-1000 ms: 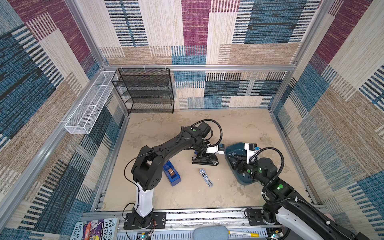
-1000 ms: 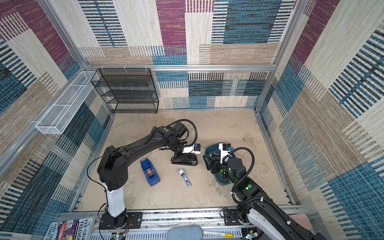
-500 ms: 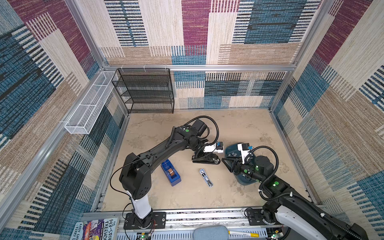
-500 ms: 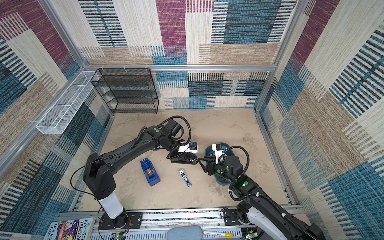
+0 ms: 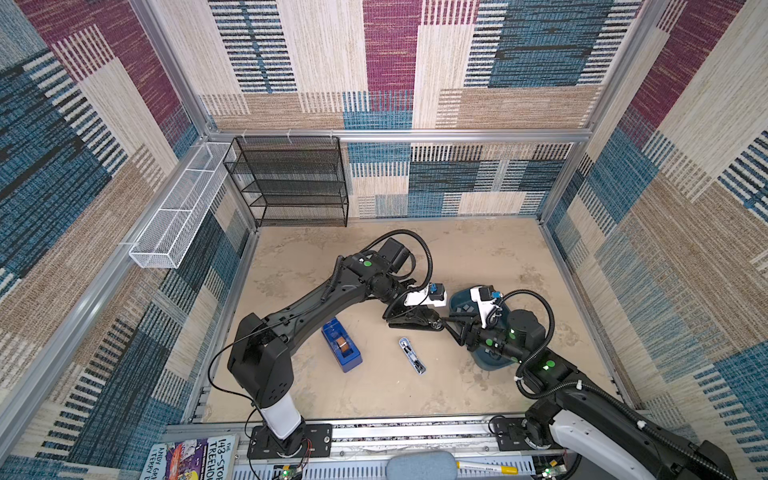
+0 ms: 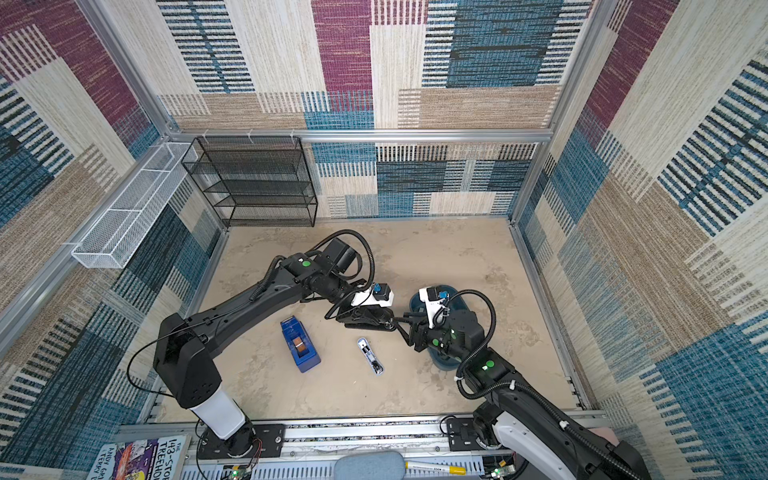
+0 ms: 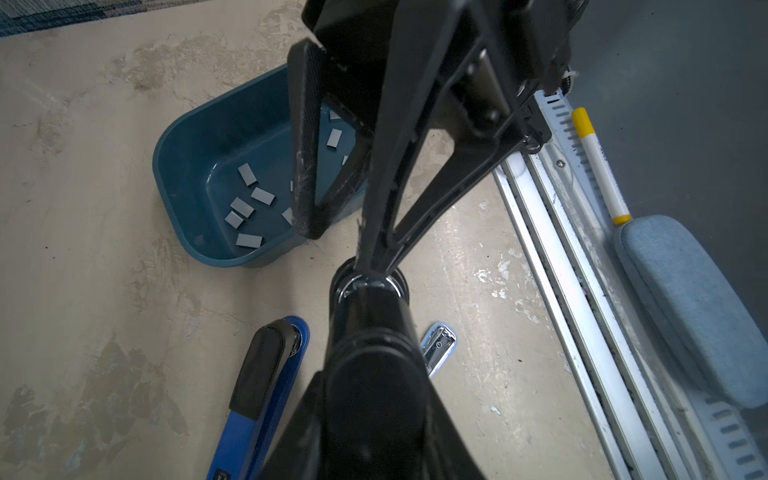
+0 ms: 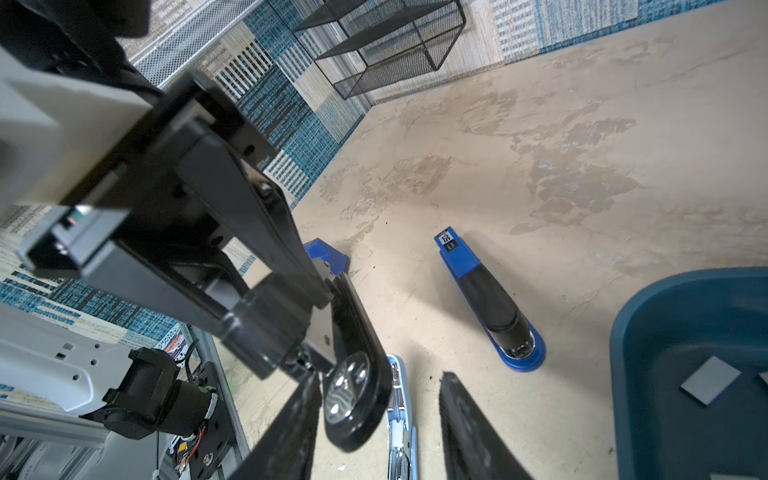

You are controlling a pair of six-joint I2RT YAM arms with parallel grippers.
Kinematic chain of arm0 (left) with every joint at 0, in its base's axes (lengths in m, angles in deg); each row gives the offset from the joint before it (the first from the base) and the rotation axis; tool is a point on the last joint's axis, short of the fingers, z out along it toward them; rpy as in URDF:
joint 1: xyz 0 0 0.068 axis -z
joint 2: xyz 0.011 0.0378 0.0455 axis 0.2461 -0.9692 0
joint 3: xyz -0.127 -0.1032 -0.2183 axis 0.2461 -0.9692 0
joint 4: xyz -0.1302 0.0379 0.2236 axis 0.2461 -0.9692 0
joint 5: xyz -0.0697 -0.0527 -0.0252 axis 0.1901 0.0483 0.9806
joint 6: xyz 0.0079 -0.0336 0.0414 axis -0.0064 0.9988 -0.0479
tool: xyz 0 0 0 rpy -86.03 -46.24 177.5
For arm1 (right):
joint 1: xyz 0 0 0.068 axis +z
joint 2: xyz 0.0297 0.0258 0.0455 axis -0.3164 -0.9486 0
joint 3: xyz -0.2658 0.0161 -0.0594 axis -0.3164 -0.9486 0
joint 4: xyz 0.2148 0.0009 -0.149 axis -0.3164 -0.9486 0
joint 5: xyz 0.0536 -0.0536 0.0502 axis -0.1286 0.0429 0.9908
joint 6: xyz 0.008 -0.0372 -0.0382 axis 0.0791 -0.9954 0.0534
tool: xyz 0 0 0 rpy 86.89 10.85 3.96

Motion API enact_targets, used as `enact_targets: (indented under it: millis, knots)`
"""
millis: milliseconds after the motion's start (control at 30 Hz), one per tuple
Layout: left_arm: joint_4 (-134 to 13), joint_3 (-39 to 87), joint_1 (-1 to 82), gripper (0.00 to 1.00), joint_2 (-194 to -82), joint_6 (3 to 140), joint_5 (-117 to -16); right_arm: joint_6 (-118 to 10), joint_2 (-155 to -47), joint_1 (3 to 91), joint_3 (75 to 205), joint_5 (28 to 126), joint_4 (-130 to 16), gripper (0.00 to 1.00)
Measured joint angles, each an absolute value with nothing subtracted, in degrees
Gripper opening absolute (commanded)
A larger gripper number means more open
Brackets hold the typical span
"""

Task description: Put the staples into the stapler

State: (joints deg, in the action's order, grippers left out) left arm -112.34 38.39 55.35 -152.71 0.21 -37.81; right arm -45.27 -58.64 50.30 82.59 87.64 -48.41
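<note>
The left gripper (image 5: 415,319) clamps the black stapler (image 8: 357,390); the right gripper (image 5: 445,323) straddles its tip, jaws apart. Mottled beige floor (image 5: 478,249), patchwork carpet walls (image 5: 390,50). The staples (image 7: 262,195), flat grey strips, lie in the teal bin (image 7: 187,137).

Open floor (image 5: 478,249) is left along the back; the middle is blocked by the black stapler (image 5: 411,323), with a blue stapler (image 5: 341,345), chrome piece (image 5: 411,355) and teal bin (image 5: 492,362) close by.

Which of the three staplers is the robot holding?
The black stapler, clamped in the left gripper; the blue stapler and small silver stapler lie free.
</note>
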Motion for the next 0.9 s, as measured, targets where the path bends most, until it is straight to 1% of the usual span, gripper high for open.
enact_targets:
  millis: [100, 233, 333, 500, 633, 767, 900]
  knots:
    - [-112.6, 38.3, 55.2, 0.0, -152.0, 0.2, -37.8, -45.2, -60.6, 50.3, 82.2, 88.4, -45.8, 0.41]
    - [-112.6, 37.8, 54.9, 0.0, -151.2, 0.2, -37.7, -44.7, -61.4, 50.4, 80.3, 88.8, -41.7, 0.4]
    - [-111.8, 37.2, 54.6, 0.0, -149.8, 0.2, -34.6, -44.3, -60.6, 50.3, 78.9, 87.0, -43.1, 0.4]
    - [-110.9, 36.1, 53.7, 0.0, -148.0, -0.2, -30.4, -43.9, -60.3, 50.3, 78.3, 86.8, -44.3, 0.38]
    - [-109.7, 34.5, 53.4, 0.0, -147.1, -0.2, -29.1, -43.6, -59.5, 50.3, 78.7, 86.8, -45.6, 0.43]
    - [-109.4, 34.3, 52.5, 0.0, -146.9, -0.2, -27.3, -43.8, -55.5, 50.3, 79.1, 86.2, -46.6, 0.49]
    - [-108.8, 34.3, 51.5, 0.0, -146.9, -0.2, -26.2, -44.3, -51.7, 50.3, 79.1, 85.6, -47.9, 0.51]
